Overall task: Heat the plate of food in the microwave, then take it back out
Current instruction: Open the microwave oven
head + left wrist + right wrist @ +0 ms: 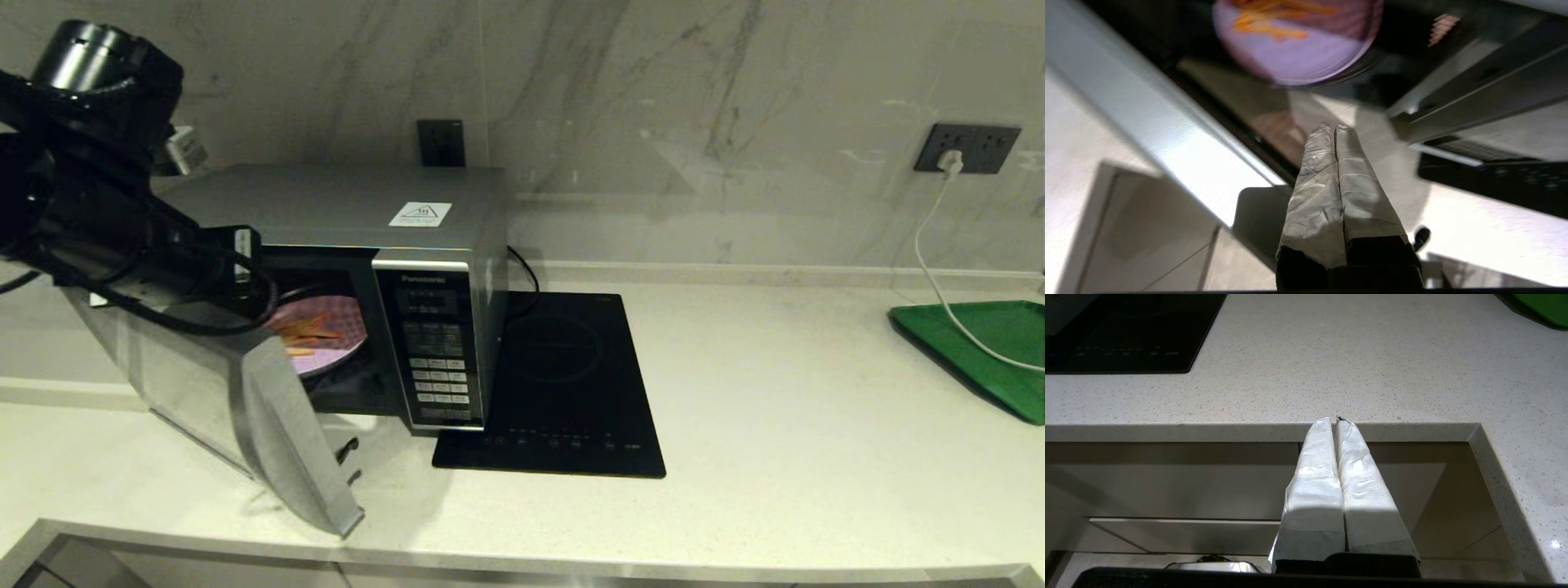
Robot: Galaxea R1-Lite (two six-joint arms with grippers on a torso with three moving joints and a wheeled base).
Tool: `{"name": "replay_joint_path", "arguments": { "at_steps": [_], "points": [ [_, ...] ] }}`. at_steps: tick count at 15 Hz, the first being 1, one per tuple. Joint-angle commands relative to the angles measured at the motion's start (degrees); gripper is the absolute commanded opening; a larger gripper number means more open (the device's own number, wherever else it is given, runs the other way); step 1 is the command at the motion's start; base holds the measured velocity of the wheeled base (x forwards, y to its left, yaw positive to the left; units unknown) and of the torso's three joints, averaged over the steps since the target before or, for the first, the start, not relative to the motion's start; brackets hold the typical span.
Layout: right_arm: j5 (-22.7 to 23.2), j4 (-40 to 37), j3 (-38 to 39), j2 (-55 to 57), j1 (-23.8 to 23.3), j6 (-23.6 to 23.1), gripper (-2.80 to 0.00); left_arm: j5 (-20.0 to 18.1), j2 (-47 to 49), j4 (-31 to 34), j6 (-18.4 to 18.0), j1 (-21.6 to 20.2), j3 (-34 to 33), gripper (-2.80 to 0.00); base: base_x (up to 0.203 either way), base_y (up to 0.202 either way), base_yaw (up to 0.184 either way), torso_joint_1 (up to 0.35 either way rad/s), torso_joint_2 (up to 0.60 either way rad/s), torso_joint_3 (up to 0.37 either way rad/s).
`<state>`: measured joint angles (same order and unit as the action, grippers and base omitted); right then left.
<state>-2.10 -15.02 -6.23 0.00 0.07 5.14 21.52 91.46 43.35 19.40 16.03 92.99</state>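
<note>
I had the left gripper, jaws closed on nothing, by the open door of the microwave. The plate of food sat inside. Next, I judged, came swinging the door wider open. The right gripper was parked, jaws closed, in front of the counter.

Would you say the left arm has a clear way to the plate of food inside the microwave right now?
Probably yes. The microwave door stands open and nothing lies between the left gripper and the plate of food. Its fingers are shut, though, so they would have to open first.
</note>
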Motion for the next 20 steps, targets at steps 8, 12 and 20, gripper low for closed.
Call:
{"name": "replay_joint_path", "arguments": {
  "at_steps": [8, 12, 20],
  "points": [
    [-0.01, -0.09, -0.01, 0.00, 0.01, 0.04, -2.80, 0.67, -16.76, 5.46, -6.10, -13.39, -9.71, -2.80, 0.000, 0.000, 0.000, 0.000, 0.00, 0.000],
    [-0.01, -0.09, -0.01, 0.00, 0.01, 0.04, -2.80, -1.36, -19.79, 4.92, -6.24, -8.22, -8.47, -2.80, 0.000, 0.000, 0.000, 0.000, 0.00, 0.000],
    [-0.01, -0.09, -0.01, 0.00, 0.01, 0.04, -2.80, -5.20, -17.35, 4.55, -2.27, -14.29, -16.34, -2.80, 0.000, 0.000, 0.000, 0.000, 0.00, 0.000]
  ]
}}
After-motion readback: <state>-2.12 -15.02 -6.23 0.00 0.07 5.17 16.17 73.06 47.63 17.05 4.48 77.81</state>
